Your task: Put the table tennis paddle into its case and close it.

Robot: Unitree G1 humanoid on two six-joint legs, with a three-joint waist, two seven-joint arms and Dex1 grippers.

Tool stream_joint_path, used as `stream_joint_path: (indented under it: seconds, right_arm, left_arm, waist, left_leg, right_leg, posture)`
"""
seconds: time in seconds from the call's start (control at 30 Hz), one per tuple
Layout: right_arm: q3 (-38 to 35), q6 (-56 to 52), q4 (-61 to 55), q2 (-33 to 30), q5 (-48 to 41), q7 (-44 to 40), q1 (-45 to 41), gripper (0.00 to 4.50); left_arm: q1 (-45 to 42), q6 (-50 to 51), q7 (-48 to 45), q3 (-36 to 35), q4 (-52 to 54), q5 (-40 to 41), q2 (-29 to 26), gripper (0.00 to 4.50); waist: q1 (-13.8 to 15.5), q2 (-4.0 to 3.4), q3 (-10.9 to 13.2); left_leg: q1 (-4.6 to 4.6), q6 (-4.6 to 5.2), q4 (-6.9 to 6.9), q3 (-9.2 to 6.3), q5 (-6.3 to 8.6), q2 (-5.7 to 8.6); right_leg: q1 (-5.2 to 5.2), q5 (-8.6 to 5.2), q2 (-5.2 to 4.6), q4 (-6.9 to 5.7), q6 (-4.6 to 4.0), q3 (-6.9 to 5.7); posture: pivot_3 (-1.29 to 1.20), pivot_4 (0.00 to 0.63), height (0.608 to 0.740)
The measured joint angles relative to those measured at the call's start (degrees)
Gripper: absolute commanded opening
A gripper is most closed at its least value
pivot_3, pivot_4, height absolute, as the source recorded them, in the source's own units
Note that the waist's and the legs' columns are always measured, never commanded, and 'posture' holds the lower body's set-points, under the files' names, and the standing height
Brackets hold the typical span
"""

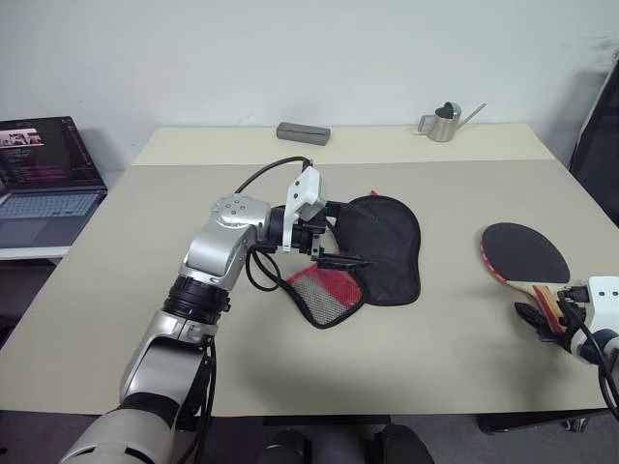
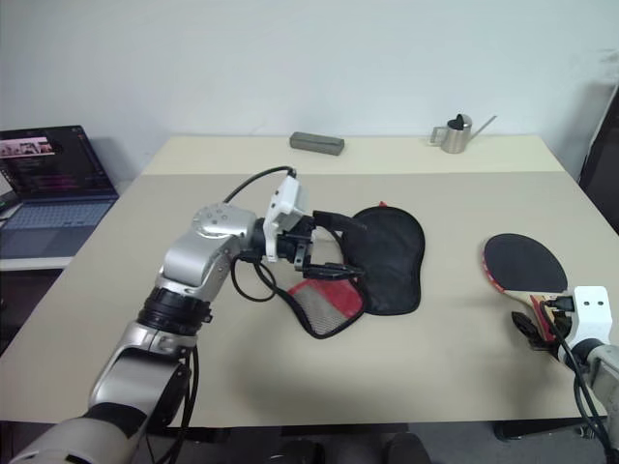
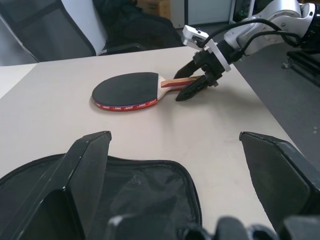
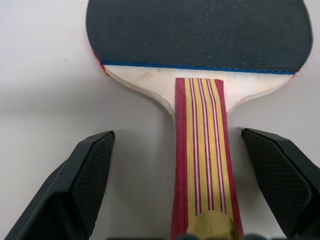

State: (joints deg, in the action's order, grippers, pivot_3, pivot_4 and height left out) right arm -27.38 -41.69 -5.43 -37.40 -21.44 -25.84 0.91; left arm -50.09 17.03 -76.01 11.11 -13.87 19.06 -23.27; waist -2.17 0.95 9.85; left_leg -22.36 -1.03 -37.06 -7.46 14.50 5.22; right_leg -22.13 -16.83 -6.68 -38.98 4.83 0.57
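Paddle [image 1: 524, 252]: flat on table [image 1: 145, 251] at robot's right side, black face up, red edge showing, striped handle pointing back twd robot. Well apart from case.
Case [image 1: 385, 246]: black pouch lying open near table centre, red panel + mesh pocket folded out at the near-left end. Zipper rim visible in left wrist view.
R gripper [image 4: 176, 190]: fingers spread wide, one each side of paddle handle, handle lying between them. Not closed on it; gap visible both sides in right wrist view. Whether tips touch table: can't tell.
L gripper [image 3: 175, 187]: fingers wide apart, nothing between them, hovering over the case's near-left end, pointing across twd paddle. Contact w/ fabric: can't tell.
Table: beige top, paler strip along far edge.
Other items: grey flat box [image 1: 303, 132] at far edge centre; small metal watering can [image 1: 445, 123] at far edge, right of box; open laptop [image 1: 44, 179] on separate surface off table's left.
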Motion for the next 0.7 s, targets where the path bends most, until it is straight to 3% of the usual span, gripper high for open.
stream_joint_path:
  seconds: [0.27,0.5,0.7]
  right_arm:
    - [1.6,0.9,2.6,0.0,2.3,1.6,-2.8,1.14]
    - [1.7,-2.6,1.4,1.4,2.1,4.8,-5.3,1.16]
    - [2.1,-10.1,-6.8,3.0,0.2,9.0,-12.6,1.16]
  left_arm:
    - [1.3,0.0,0.5,-0.1,0.3,-0.1,-1.6,4.5]
    - [4.8,0.1,2.0,-1.6,1.0,-0.1,-5.4,4.5]
    - [8.9,0.0,3.1,-4.8,2.2,-0.2,-11.7,4.5]
  waist:
    - [-0.2,0.08,0.0]
    - [-0.2,0.08,0.0]
    - [-0.4,0.03,0.0]
  left_leg:
    - [0.37,0.07,0.02,0.05,-0.04,-0.01]
    - [0.44,0.07,0.06,0.06,-0.03,-0.02]
    - [0.26,0.06,0.11,0.08,-0.03,-0.02]
  right_leg:
    - [0.24,0.17,0.04,0.01,-0.02,0.14]
    - [0.27,0.17,0.04,0.02,-0.02,0.19]
    - [0.01,0.17,0.04,0.01,-0.03,0.25]
  posture:
    - [0.0,0.15,0.74]
    - [0.0,0.15,0.74]
    - [0.0,0.15,0.74]
